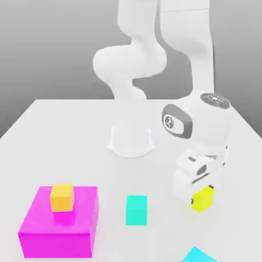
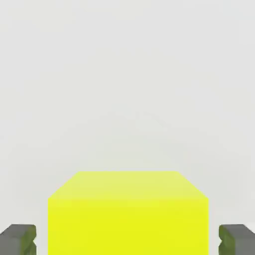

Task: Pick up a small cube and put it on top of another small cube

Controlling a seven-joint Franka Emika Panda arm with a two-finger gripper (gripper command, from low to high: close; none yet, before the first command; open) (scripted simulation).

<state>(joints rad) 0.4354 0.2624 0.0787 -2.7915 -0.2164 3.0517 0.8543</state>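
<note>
A small yellow cube [image 1: 204, 199] sits low at the table on the exterior view's right. My gripper [image 1: 199, 193] reaches down over it from above. In the hand view the yellow cube [image 2: 127, 214] lies between my two dark fingertips [image 2: 18, 240], with a gap at both of its sides; the gripper [image 2: 127, 240] is open around it. A small orange cube [image 1: 62, 197] rests on top of a large magenta block [image 1: 56, 230] at the exterior view's left. A small teal cube [image 1: 136, 210] stands on the table between the block and the yellow cube.
The arm's white base [image 1: 130, 141] stands at the middle of the white table [image 1: 61, 143]. A corner of a cyan object [image 1: 198, 255] pokes in at the front edge, near the yellow cube.
</note>
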